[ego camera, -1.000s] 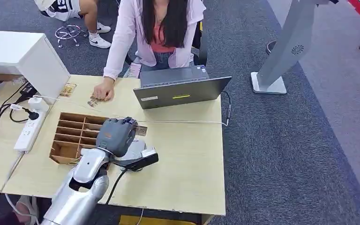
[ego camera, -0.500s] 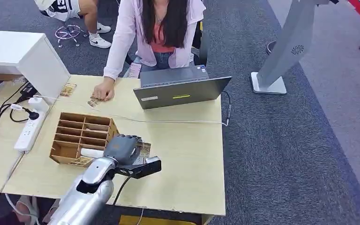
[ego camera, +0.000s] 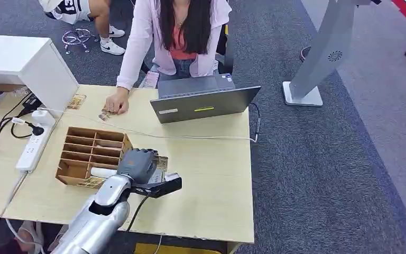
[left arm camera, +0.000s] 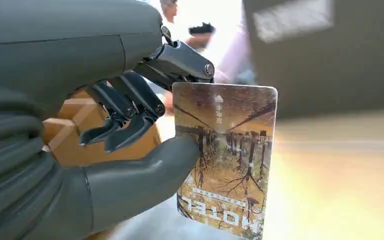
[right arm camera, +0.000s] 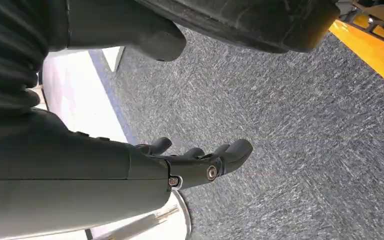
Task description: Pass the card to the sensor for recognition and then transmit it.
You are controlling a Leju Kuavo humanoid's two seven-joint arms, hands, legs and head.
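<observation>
Right now the left hand (ego camera: 137, 163) holds the card (left arm camera: 225, 160) between thumb and fingers (left arm camera: 130, 107), low over the light grey sensor (ego camera: 161, 186) on the desk (ego camera: 211, 174). Beside it sits a wooden box (ego camera: 92, 153). Farther back, a person (ego camera: 177, 37) sits behind a laptop (ego camera: 203, 103). Down by the floor, the right hand (right arm camera: 200, 162) hangs with fingers loose and apart.

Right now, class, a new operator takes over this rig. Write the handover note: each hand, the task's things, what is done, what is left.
Left hand pinches the card between thumb and fingers, holding it over the light grey sensor on the table, beside the wooden organizer.
Right hand hangs over the carpet, holding nothing.
Done: card picked up and brought to the sensor.
Left: recognition cannot be confirmed from the pictures; afterwards pass the card on, perhaps to the seated person.
</observation>
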